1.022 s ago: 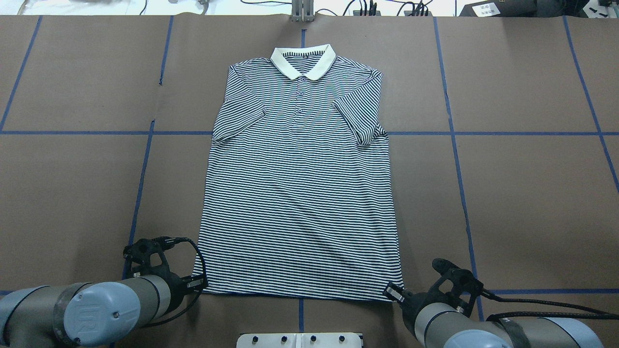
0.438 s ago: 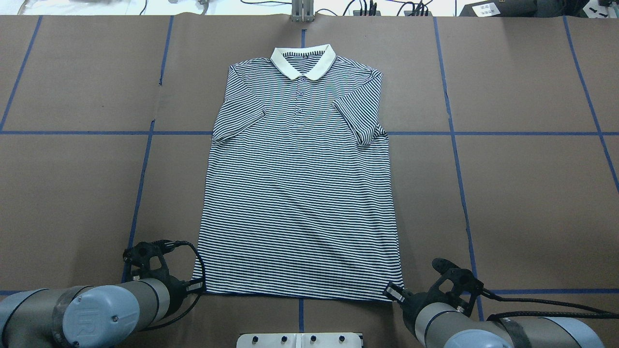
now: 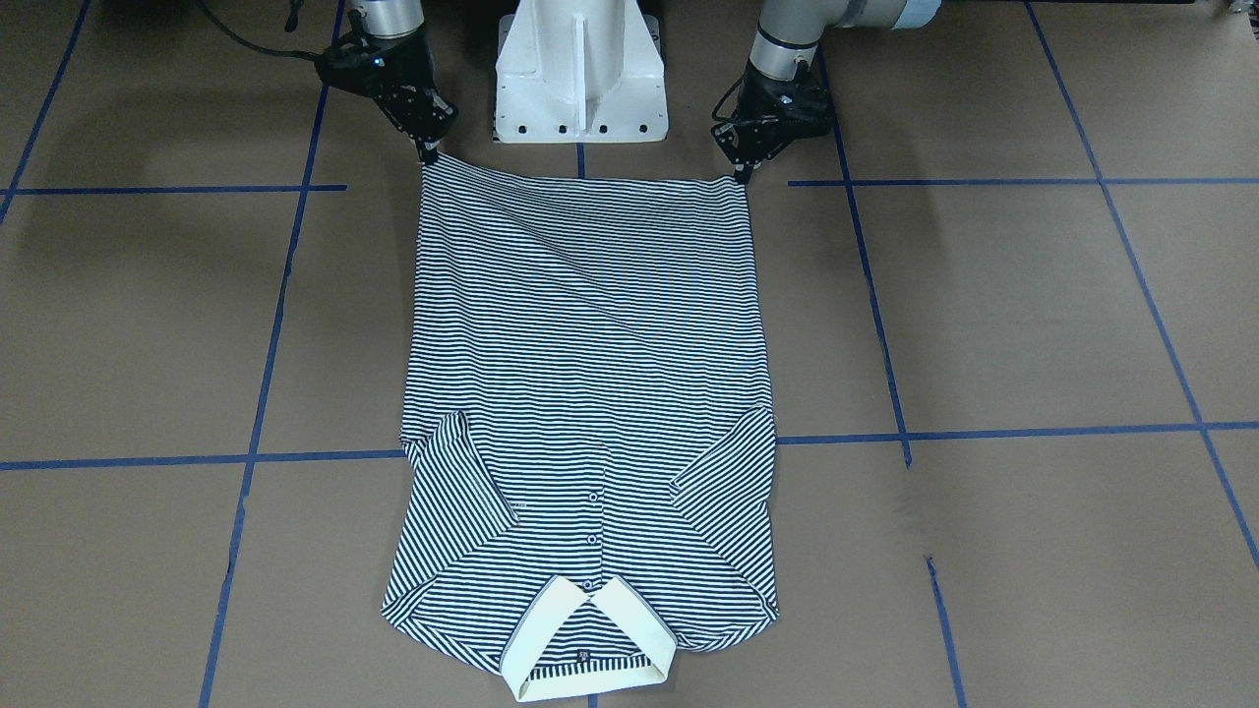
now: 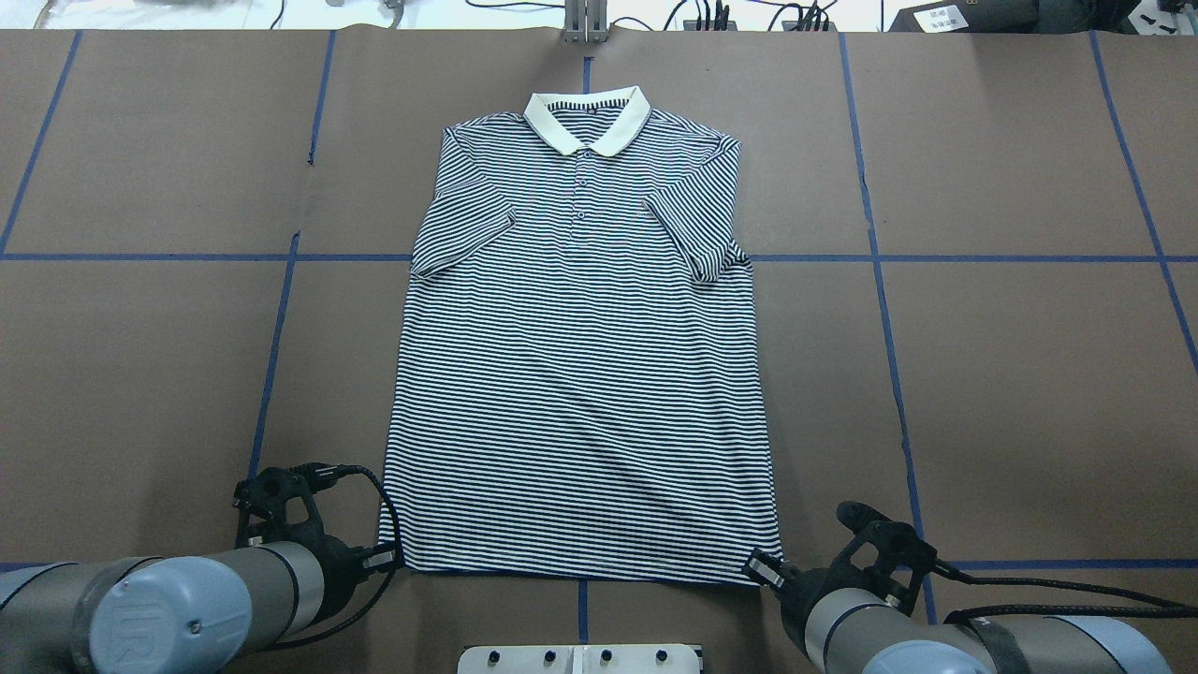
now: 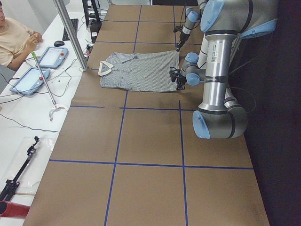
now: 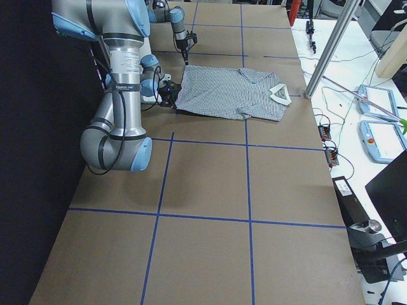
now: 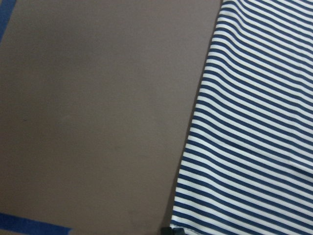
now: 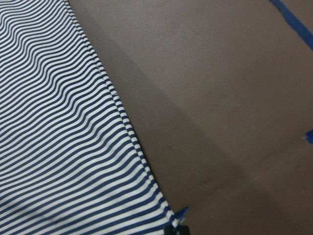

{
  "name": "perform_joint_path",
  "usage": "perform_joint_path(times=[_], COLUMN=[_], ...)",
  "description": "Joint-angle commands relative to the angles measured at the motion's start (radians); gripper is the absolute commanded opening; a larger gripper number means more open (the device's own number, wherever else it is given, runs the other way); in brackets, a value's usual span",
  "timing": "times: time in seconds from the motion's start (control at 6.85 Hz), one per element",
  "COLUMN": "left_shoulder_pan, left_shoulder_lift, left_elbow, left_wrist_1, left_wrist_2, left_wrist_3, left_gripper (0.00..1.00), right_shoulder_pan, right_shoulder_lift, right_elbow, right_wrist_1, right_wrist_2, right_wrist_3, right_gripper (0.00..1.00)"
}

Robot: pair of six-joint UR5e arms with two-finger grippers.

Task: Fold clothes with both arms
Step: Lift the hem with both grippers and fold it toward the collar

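The striped polo shirt [image 4: 580, 374] lies flat and face up on the brown table, cream collar [image 4: 552, 126] at the far end, both sleeves folded inward. My left gripper [image 4: 388, 559] is shut on the hem's left corner, low at the table. My right gripper [image 4: 760, 568] is shut on the hem's right corner. In the front-facing view the left gripper [image 3: 740, 177] and the right gripper [image 3: 430, 155] hold the two hem corners of the shirt [image 3: 590, 324], with a faint diagonal crease between them. The wrist views show the shirt's side edges, the left [image 7: 254, 122] and the right [image 8: 63, 122].
The white pedestal base [image 3: 580, 69] stands just behind the hem, between the arms. Blue tape lines [image 4: 880, 281] divide the brown table cover. A metal post [image 5: 70, 33], tablets and a seated operator [image 5: 14, 40] are beyond the far edge.
My left arm has drawn back a little toward the robot, and the hem's left corner has shifted slightly with it. The right arm has barely moved.
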Motion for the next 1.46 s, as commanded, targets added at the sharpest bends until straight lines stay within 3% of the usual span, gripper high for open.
perform_joint_path(times=[0.0,0.29,0.44,0.58,0.73,0.88,1.02,1.31], left_shoulder_pan=[0.077,0.18,0.153,0.044,-0.117,-0.282,-0.375,-0.491], left_shoulder_lift=[0.017,0.014,0.005,-0.024,-0.102,-0.169,-0.225,-0.329], left_elbow=[-0.199,-0.273,-0.295,-0.283,-0.236,-0.097,0.038,0.352], left_wrist_1=[0.123,0.166,0.187,0.188,0.189,0.179,0.151,-0.139], left_wrist_2=[-0.013,-0.005,-0.005,-0.006,-0.008,-0.017,-0.016,-0.016], left_wrist_3=[-0.018,-0.154,-0.144,-0.045,0.14,0.262,0.38,0.387], left_gripper=[0.0,0.0,0.0,0.0,0.0,0.0,0.0,0.0], right_shoulder_pan=[-0.051,-0.101,-0.03,0.057,0.157,0.303,0.442,0.605], right_shoulder_lift=[-0.047,-0.159,-0.15,-0.065,0.071,0.165,0.283,0.429], right_elbow=[0.058,0.197,0.221,0.208,0.138,0.014,-0.141,-0.419], right_wrist_1=[0.0,0.0,0.003,0.003,-0.001,0.003,0.006,0.009], right_wrist_2=[-0.006,-0.01,-0.013,0.002,0.002,0.082,0.215,0.293], right_wrist_3=[-0.04,-0.071,-0.076,-0.118,-0.229,-0.309,-0.406,-0.567], right_gripper=[0.0,0.0,0.0,0.0,0.0,0.0,0.0,0.0])
